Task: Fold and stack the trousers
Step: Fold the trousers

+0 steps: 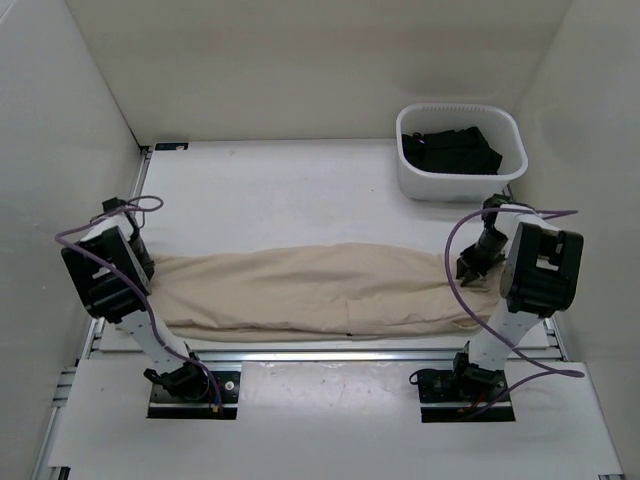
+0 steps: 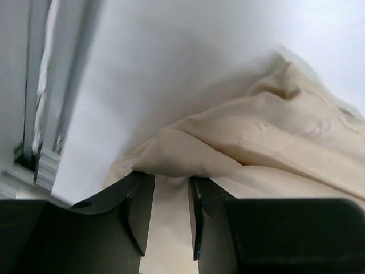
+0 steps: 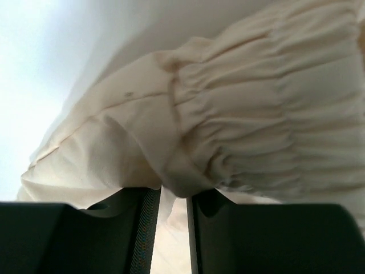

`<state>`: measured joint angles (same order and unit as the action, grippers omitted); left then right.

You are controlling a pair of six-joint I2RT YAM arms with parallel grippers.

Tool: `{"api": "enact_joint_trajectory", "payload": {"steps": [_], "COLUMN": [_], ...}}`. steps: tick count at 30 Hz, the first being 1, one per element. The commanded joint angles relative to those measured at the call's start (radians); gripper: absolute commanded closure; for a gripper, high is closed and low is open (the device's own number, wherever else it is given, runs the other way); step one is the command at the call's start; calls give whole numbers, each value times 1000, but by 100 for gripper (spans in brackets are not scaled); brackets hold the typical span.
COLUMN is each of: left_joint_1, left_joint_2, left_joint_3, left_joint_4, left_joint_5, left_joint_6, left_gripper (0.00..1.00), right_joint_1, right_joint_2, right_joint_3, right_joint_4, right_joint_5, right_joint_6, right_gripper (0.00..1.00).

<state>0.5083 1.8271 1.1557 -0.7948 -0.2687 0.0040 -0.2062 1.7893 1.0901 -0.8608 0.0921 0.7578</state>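
Note:
The beige trousers (image 1: 310,290) lie stretched left to right across the near part of the white table, legs to the left and gathered waistband to the right. My left gripper (image 1: 148,268) is at the leg end, part open on the cloth; in the left wrist view the cloth (image 2: 274,131) bunches over the gripper (image 2: 171,180) and fills the gap between its fingers. My right gripper (image 1: 468,272) is at the waistband end, part open on the cloth; in the right wrist view the elastic waistband (image 3: 274,103) folds down into the gripper (image 3: 174,191).
A white basket (image 1: 455,185) stands at the back right with a black garment (image 1: 450,150) in it. Metal rails (image 1: 320,355) run along the table's near edge by the arm bases. White walls enclose the left, back and right sides.

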Motion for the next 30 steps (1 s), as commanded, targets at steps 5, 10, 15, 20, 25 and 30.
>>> {"api": "enact_joint_trajectory", "payload": {"steps": [5, 10, 15, 20, 25, 30], "left_joint_1": [-151, -183, -183, -183, -183, -192], "left_joint_2": [89, 77, 38, 38, 38, 38], "left_joint_3": [173, 101, 44, 53, 62, 72], "left_joint_4": [66, 49, 40, 17, -4, -29], "left_joint_5": [3, 3, 12, 22, 22, 2], "left_joint_6": [-4, -4, -4, -4, -4, -4], "left_gripper": [59, 56, 56, 55, 55, 54], "right_joint_1": [-35, -35, -53, -154, -252, -266], "right_joint_2": [157, 95, -166, -254, -196, -33], "right_joint_3": [310, 361, 203, 56, -42, 2], "right_joint_4": [123, -7, -90, -94, 119, 314], "right_joint_5": [120, 51, 138, 149, 39, -38], "right_joint_6": [-95, -238, -200, -164, -118, -109], "right_gripper": [71, 25, 3, 1, 1, 1]}}
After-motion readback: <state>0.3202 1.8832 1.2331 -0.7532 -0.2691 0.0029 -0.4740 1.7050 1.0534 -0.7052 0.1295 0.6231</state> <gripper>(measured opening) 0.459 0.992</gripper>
